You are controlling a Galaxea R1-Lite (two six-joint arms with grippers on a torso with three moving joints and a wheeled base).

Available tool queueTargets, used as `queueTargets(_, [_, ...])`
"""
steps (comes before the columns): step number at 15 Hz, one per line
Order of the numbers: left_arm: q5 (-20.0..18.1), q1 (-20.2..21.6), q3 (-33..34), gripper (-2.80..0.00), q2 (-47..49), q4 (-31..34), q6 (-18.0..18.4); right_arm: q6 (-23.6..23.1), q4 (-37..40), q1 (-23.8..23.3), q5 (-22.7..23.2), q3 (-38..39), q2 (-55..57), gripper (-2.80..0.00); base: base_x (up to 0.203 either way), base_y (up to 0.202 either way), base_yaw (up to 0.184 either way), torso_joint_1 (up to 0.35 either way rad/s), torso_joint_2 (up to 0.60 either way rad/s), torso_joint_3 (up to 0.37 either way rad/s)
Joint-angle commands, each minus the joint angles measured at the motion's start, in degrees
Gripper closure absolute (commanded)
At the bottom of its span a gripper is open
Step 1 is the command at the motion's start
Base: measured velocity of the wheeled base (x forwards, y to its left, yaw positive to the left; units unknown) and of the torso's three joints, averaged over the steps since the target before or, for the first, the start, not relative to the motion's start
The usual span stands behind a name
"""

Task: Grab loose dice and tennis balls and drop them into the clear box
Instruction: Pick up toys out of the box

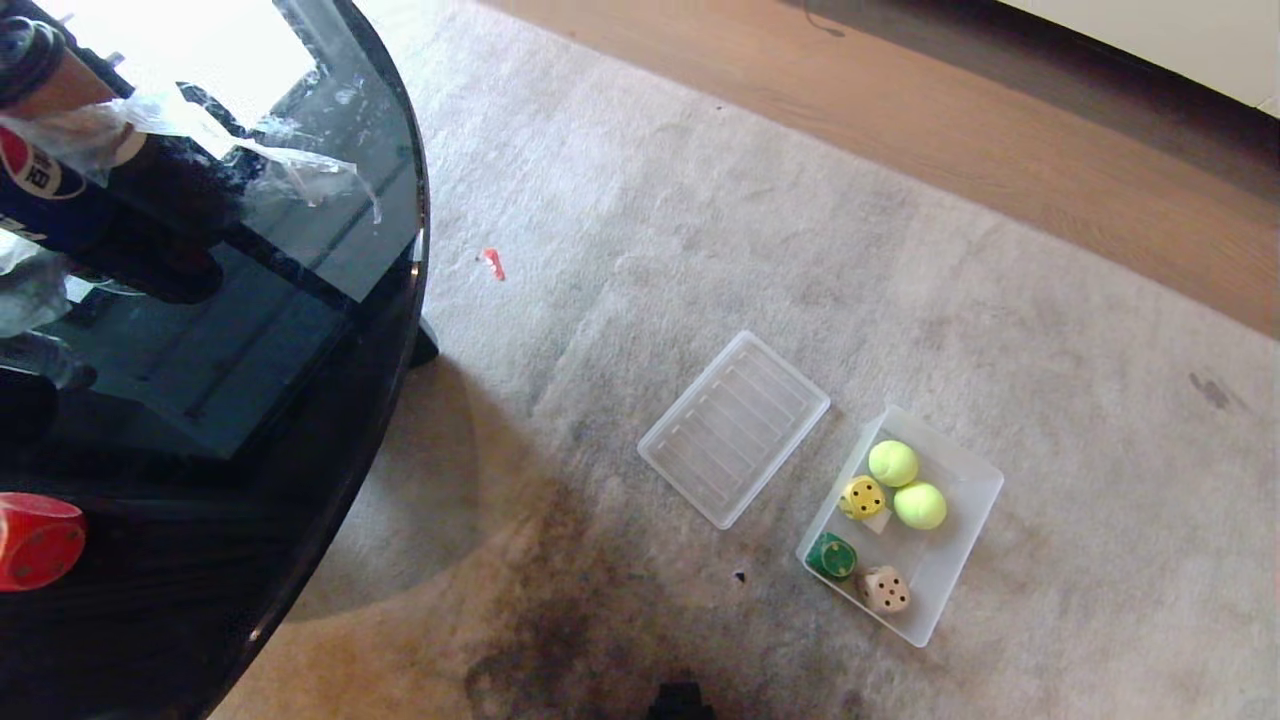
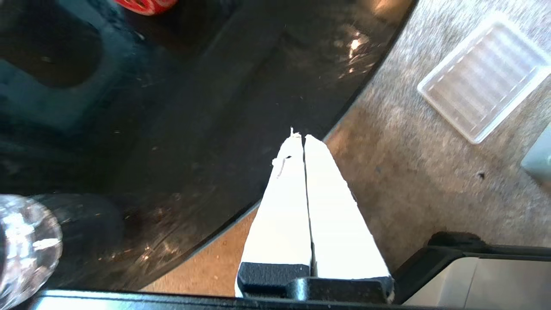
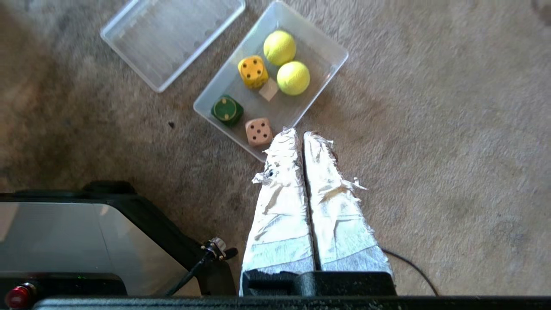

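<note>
The clear box sits on the carpet holding two tennis balls, a yellow die, a dark green die and a tan die. A red die lies on the black glass table. Neither arm shows in the head view. My right gripper hangs shut and empty above the carpet beside the box's near corner. Over the table's edge, my left gripper is shut and empty too.
The ribbed translucent lid lies on the carpet left of the box. A cola bottle and crumpled plastic wrap stand on the round table. A small red scrap lies on the carpet. Wooden floor runs behind.
</note>
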Motion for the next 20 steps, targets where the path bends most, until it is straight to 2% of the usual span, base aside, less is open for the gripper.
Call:
queueTargets(1, [0.02, 0.0, 0.0, 0.0, 0.0, -0.08, -0.04, -0.43, 0.06, 0.01, 0.16, 0.0, 0.07, 0.0, 0.0, 0.0, 0.0, 0.002, 0.0, 0.198])
queueTargets(20, [0.02, 0.0, 0.0, 0.0, 0.09, -0.08, -0.04, -0.34, 0.32, 0.01, 0.25, -0.09, 0.16, 0.0, 0.0, 0.0, 0.0, 0.001, 0.0, 0.204])
